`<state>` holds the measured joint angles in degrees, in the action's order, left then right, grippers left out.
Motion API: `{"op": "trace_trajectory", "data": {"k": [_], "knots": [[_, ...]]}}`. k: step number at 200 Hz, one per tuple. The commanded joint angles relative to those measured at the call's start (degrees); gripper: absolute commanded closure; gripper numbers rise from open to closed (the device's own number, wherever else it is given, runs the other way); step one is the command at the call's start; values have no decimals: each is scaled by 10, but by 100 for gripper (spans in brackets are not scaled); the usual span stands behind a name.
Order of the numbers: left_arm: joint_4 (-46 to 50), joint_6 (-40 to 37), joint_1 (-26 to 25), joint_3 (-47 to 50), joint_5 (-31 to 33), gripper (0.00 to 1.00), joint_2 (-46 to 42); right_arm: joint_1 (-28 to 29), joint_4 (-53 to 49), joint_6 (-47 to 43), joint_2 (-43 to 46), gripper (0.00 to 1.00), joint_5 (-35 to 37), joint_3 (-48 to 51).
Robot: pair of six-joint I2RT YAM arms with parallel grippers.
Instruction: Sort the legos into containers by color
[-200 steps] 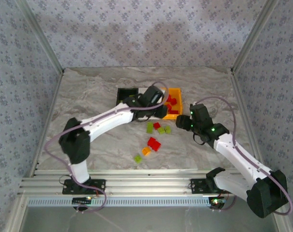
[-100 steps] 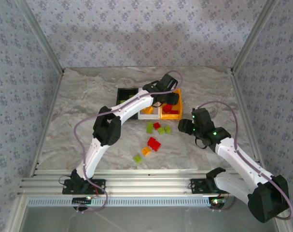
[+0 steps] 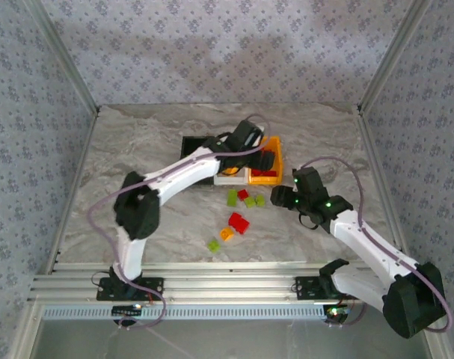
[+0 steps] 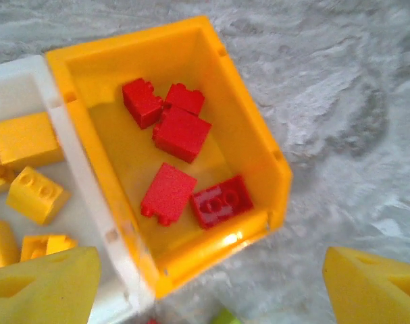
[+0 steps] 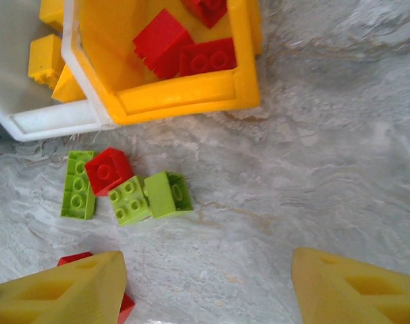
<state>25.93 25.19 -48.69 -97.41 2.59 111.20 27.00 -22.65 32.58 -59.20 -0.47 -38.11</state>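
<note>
Red legos (image 4: pixel 181 131) — orange-yellow bin (image 4: pixel 255 142)

Marbled table (image 3: pixel 137 149) with three bins (image 3: pixel 264 179) (black, white, orange-yellow), perhaps seven loose legos (image 3: pixel 238 223).

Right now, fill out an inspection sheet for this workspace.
Surface: grey marbled tabletop.
Job's things: orange-yellow plastic bin holds five red toy bricks; white plastic bin beside it holds yellow bricks; black plastic bin at their left; loose bricks, green, red and orange, on the tabletop.
Clutter: nothing seen.
Grippers: left gripper open above the orange-yellow plastic bin; right gripper open above bare tabletop, right of the loose bricks; both hold nothing.
Cables: one mauve cable along each arm.
Surroundings: patterned wall panels, aluminium rails at the near edge.
</note>
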Motion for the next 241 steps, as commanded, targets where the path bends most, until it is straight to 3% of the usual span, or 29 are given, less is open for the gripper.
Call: {"op": "trace_trajectory", "data": {"k": [1,33,85,118,145,241], "knots": [[-85,30,-5,115,9,12,-131,37,16,-6,-29,33,-18,2],[-86,66,-9,314,72,3,-297,112,28,-14,-83,33,-13,-16],[45,149,-4,518,185,1,-549,262,21,-53,-176,32,-14,-84],[126,173,7,544,238,1,-668,364,-25,-83,-261,33,-4,-167],[174,173,18,540,270,1,-727,409,-46,-89,-325,33,4,-216],[201,170,29,530,277,0,-763,451,-110,-90,-467,35,92,-297]]}}
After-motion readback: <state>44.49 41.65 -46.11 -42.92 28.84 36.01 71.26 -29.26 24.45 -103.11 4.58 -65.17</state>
